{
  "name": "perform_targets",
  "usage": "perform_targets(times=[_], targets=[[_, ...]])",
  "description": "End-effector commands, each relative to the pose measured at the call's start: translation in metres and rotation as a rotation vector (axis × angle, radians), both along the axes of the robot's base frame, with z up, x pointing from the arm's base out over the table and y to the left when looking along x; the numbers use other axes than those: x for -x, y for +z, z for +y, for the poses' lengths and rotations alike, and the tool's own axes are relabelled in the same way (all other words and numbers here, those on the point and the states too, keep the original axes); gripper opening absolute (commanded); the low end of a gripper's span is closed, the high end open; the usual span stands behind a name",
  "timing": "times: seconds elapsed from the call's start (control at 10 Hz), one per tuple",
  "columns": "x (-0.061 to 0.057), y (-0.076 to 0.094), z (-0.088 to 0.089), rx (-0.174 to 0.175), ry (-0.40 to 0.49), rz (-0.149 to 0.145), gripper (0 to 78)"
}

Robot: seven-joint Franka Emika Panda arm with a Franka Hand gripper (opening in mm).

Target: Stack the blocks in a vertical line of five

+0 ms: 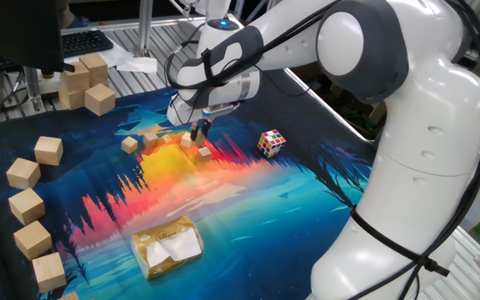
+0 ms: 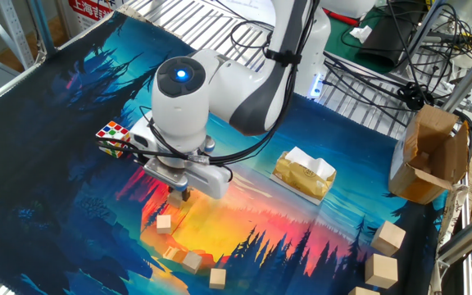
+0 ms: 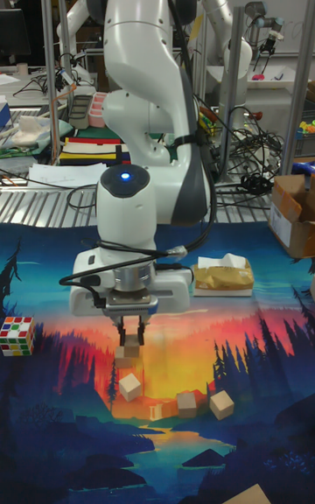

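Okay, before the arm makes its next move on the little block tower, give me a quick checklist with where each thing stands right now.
1. All five small blocks in view: ok. One block is at the gripper and the other four blocks are on the mat.
2. Gripper lined up over that block: ok, directly above it.
3. Block firmly gripped: cannot tell, because the views don't show whether the fingertips press on it.
4. Tower started: not ok, no block rests on another.
5. Puzzle cube out of the way: ok, it stands well apart.
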State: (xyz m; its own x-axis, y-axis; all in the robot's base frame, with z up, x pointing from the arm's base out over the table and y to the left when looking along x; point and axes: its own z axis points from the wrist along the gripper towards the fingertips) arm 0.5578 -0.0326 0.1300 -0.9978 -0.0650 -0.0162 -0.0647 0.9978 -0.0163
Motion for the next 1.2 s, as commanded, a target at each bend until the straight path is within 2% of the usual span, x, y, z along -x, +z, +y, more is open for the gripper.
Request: perform_targets(times=[0.1,0.4,0.9,1.1,1.2], targets=[[-0.0013,0.0011,-0.0007,0.001,-0.001,-0.005,1.2],[-0.0022,-0.0007,-0.0024,-0.018,-0.033,0.002,1.2],[-0.0024,-0.0007,-0.0024,-0.015,-0.053,-0.002,1.2],[-0.0024,-0.0007,-0.0024,-0.021,-0.069,0.009,1.2],[-0.0024,-0.0007,-0.0024,-0.020,-0.098,0.004,1.2]])
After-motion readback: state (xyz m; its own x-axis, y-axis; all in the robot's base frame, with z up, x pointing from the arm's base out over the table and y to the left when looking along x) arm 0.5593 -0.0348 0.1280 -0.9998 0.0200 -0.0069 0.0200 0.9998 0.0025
